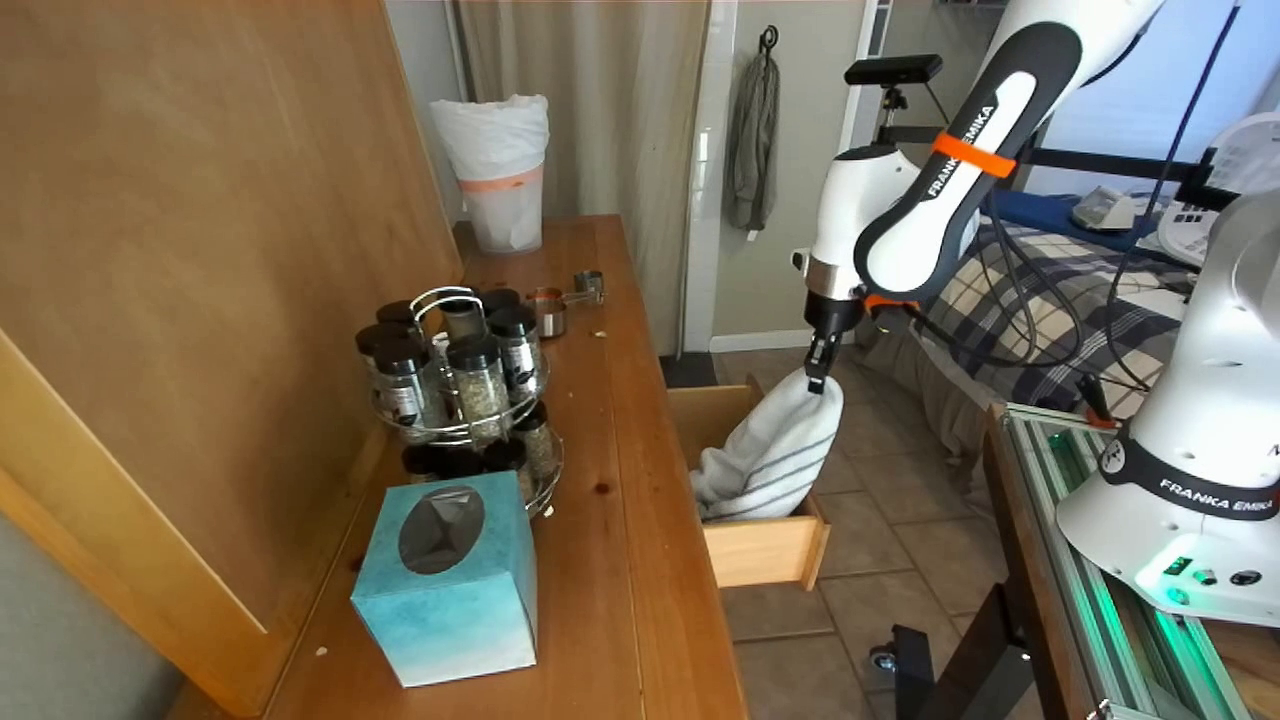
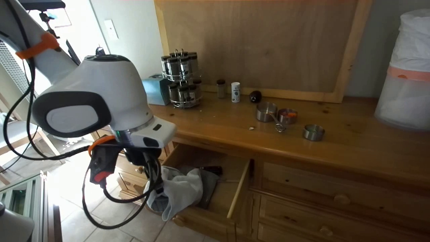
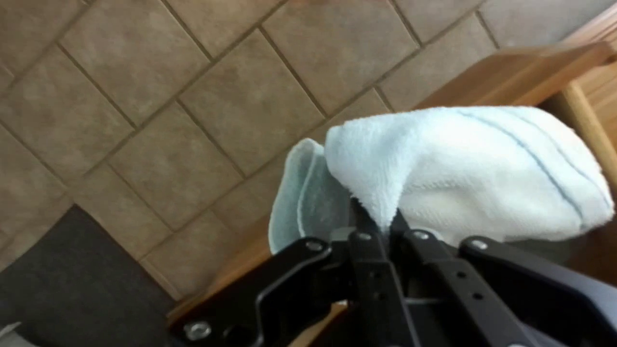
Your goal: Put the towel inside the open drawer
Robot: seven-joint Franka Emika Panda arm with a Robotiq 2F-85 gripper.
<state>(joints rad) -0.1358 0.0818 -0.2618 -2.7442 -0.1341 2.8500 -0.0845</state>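
A white towel with thin grey-blue stripes [image 1: 775,450] hangs bunched from my gripper [image 1: 818,384]. The gripper is shut on a pinched fold near the towel's top edge, and the fold shows between the fingers [image 3: 378,217] in the wrist view. The open wooden drawer [image 1: 765,550] is below. In an exterior view the towel [image 2: 184,191] lies partly inside the drawer [image 2: 239,190], and part hangs over its front edge. The gripper stands above the drawer's front side. The fingertips are mostly hidden behind cables in that view.
The dresser top [image 1: 600,480] above the drawer holds a tissue box [image 1: 445,580], a spice rack [image 1: 460,380], measuring cups [image 2: 267,111] and a lined bin [image 2: 403,74]. A dark object [image 2: 212,169] and a grey item [image 2: 209,186] lie in the drawer. Cables [image 2: 111,198] loop beside the gripper.
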